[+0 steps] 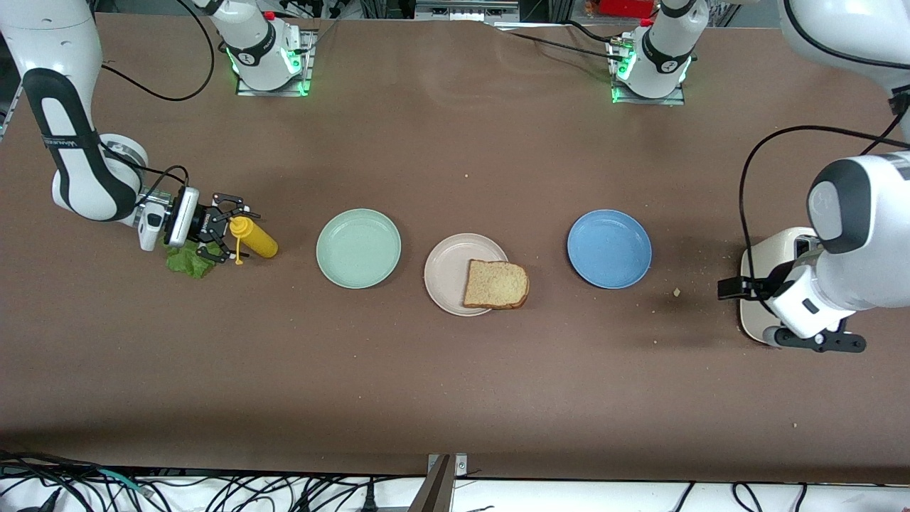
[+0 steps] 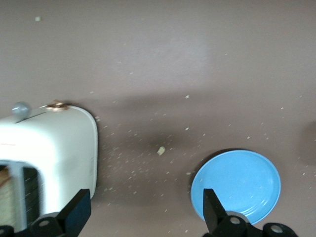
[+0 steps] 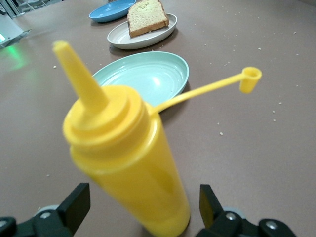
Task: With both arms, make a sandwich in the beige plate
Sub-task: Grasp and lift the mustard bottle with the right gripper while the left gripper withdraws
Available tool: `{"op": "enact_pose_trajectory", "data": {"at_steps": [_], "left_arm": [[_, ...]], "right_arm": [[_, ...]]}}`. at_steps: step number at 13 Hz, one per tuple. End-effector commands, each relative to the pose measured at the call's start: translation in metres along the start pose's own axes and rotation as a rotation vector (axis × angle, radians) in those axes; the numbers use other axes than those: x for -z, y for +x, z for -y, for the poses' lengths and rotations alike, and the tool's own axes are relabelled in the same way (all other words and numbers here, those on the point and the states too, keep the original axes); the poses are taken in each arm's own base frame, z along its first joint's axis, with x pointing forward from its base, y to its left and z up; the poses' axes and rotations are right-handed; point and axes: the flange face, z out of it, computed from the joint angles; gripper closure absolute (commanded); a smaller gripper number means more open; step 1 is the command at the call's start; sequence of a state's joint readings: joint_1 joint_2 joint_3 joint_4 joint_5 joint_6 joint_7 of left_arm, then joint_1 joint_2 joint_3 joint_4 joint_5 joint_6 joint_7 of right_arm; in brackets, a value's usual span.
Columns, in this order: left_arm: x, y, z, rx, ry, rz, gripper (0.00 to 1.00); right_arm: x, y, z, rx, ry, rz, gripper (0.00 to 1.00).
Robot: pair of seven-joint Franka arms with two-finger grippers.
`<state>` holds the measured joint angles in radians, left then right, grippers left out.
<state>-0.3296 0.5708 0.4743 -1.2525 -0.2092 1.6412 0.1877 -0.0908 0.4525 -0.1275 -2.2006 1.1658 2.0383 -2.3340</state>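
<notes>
One slice of wholemeal bread (image 1: 496, 284) lies in the beige plate (image 1: 444, 274) at the centre of the front view, its lower corner hanging a little over the rim. That is all of the sandwich I judge to be made so far: no lettuce on it, no second slice on top. The lettuce leaf (image 1: 186, 261) sits on the worktop at the middle left of the frame, partly under my right gripper (image 1: 229, 237). The mint-green plate (image 1: 358, 248) and the blue plate (image 1: 609, 248) flank the beige one and hold nothing.

My right arm reaches in from the left edge, wrist laid nearly level, the right gripper released with its fingers spread to either side of a yellow squeeze bottle (image 3: 128, 158). The bottle stands upright between them, its cap (image 3: 250, 79) dangling open on its strap, and I see no pad pressing it.

My left arm bends in from the right edge, and my left gripper (image 2: 143, 210) hangs released over the worktop between a white toaster (image 2: 54, 148) and the blue plate. Something pale shows in the toaster's slot, perhaps the second slice; I cannot tell. Lettuce and top slice are left to place.
</notes>
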Motion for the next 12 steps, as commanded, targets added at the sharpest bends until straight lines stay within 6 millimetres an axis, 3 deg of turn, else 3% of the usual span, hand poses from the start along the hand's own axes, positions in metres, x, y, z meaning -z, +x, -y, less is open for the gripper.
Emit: {"op": "enact_pose_trajectory", "data": {"at_steps": [1, 3, 4, 5, 7, 9, 12], "left_arm": [[0.041, -0.021, 0.016, -0.029, 0.0, -0.019, 0.0], [0.064, -0.042, 0.012, -0.042, 0.041, -0.031, 0.0], [0.075, -0.057, 0.012, -0.044, 0.024, -0.042, 0.0], [0.086, -0.066, 0.014, -0.047, 0.005, -0.058, 0.0], [0.106, -0.086, 0.015, -0.035, -0.015, -0.084, 0.0], [0.125, -0.1, 0.017, -0.001, -0.02, -0.114, 0.0], [0.147, -0.123, 0.022, 0.009, -0.028, -0.148, 0.0]], "right_arm": [[-0.007, 0.003, -0.002, 0.023, -0.038, -0.012, 0.32], [-0.005, 0.009, -0.009, 0.074, -0.054, -0.002, 0.72], [-0.005, 0.015, -0.013, 0.09, -0.061, 0.005, 0.8], [-0.007, 0.024, -0.017, 0.112, -0.066, 0.014, 0.95], [-0.007, 0.047, -0.023, 0.148, -0.097, 0.051, 1.0], [-0.018, 0.095, -0.027, 0.243, -0.152, 0.129, 1.0], [-0.048, 0.146, -0.024, 0.194, -0.203, 0.191, 1.0]]}}
